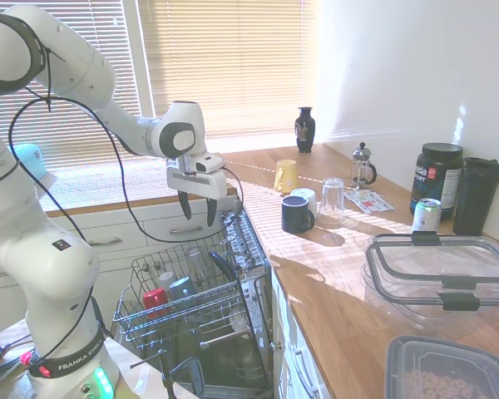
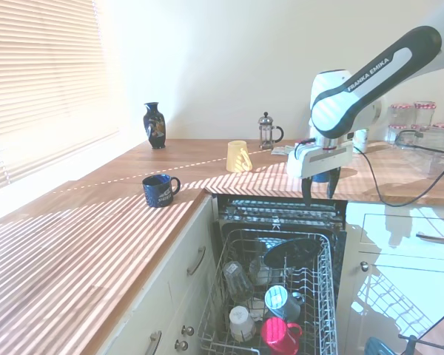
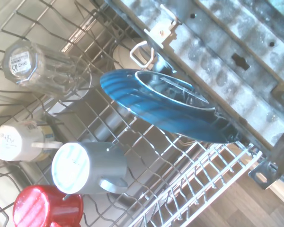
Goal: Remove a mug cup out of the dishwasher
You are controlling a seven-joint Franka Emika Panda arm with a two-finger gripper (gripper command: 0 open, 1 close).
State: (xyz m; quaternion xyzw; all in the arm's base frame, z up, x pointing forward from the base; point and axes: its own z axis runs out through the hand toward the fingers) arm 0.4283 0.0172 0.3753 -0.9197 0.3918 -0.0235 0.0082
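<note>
Not started: gripper (image 1: 198, 209) empty, fingers apart, above the dishwasher (image 1: 249, 249) rack's back edge; red mug cup (image 2: 280, 334) sits at its front edge.

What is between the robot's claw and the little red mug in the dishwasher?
In the second exterior view, a blue plate and a grey mug sit in the rack between the gripper and the red mug.

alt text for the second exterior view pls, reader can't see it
The robot's open claw hangs above the pulled-out rack of the open dishwasher, where a red mug cup lies at the near end among a grey mug, glasses and a dark blue dish.
</note>
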